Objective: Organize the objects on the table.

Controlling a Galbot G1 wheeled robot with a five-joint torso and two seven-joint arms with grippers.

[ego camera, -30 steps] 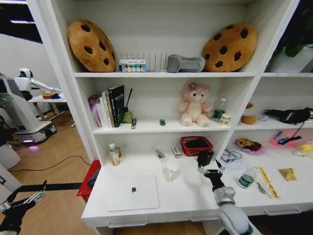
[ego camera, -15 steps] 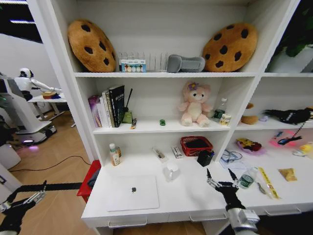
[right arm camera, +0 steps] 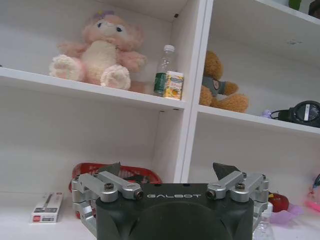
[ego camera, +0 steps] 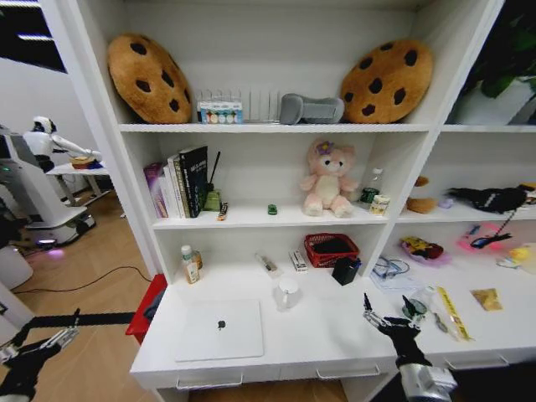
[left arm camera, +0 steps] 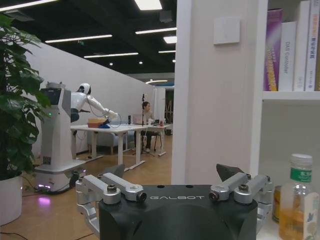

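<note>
Head view: right gripper (ego camera: 387,311) well above the right part of the long white desk (ego camera: 310,339), fingers spread wide apart, nothing between them. Silver laptop (ego camera: 220,329) closed and flat on the left part of the desk, well apart from that gripper. White mug (ego camera: 287,294) just beyond the laptop's far right corner. Red basket (ego camera: 332,249) at the back of the desk under the shelf, something dark inside, too dim to name. Black box (ego camera: 344,270) just in front of the basket. Small bottle (ego camera: 190,264) standing at the desk's back left. Tiny green toy car (ego camera: 272,209) on the shelf above, between the books (ego camera: 177,182) and the pink plush bear (ego camera: 325,178). Clear bottle (ego camera: 370,188) and small can (ego camera: 382,204) beside the bear. Left gripper (ego camera: 48,342) down at the lower left, off the desk, over the wooden floor; open or closed, cannot tell. Right wrist view: finger tips parted and empty, red basket behind them, small white box (right arm camera: 45,206) lying near it.
</note>
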